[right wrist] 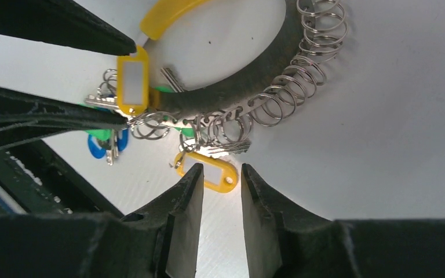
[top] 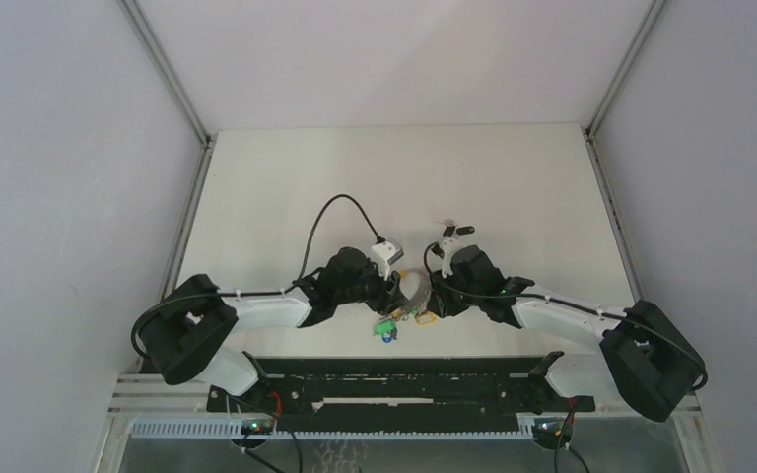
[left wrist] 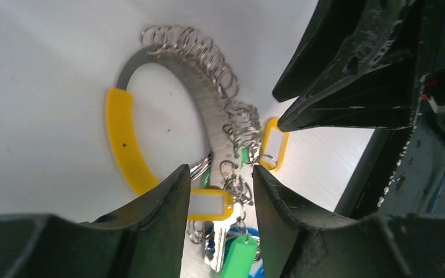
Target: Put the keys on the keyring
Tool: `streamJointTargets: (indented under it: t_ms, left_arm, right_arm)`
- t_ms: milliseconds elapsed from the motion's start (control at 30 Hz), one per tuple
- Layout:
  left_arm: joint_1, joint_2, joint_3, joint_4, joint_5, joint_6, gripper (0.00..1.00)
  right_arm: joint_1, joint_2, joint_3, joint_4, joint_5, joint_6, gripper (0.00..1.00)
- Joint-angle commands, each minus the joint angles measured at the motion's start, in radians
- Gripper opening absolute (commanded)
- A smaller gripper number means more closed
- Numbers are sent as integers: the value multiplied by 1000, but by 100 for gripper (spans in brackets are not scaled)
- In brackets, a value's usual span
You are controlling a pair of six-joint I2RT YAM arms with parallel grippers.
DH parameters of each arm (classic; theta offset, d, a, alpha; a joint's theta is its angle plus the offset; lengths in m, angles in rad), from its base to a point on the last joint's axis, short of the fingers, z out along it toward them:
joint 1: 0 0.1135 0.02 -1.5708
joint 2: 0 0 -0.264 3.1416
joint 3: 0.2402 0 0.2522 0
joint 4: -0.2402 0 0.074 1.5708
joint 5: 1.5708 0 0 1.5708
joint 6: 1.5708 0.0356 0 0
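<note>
Right wrist view: right gripper [right wrist: 222,171] slightly parted, empty; yellow key tag [right wrist: 213,174] is seen just beyond its tips, lying crosswise. Left gripper [left wrist: 220,171] is empty.

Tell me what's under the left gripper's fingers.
Below the open left gripper: yellow tag, green tag, silver key, split rings. Its fingers cover the rest.
</note>
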Motion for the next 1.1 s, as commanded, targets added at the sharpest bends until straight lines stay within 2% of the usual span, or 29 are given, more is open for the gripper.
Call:
streamJointTargets:
  t_ms: [0,200,333,500,733,900,1067]
  left_arm:
    - [30,30,54,-41,32,-12,47]
    - [52,64,61,-71,56,-11,43]
    - [53,90,73,-104,70,1,37]
    - [53,114,94,-183,73,48,32]
    - [53,127,116,-277,75,113,26]
    - [53,110,107,-283,72,123,24]
    - [53,106,110,-286,66,120,24]
  right_arm:
    - [22,30,16,56,90,-5,31]
    - [43,110,58,59,128,-40,32]
    - [56,174,95,46,141,-64,32]
    - [55,183,125,47,167,-71,31]
    - [-24,179,138,91,146,-39,24]
    - [-83,209,145,139,116,-27,23]
    - [-94,195,152,108,79,-65,22]
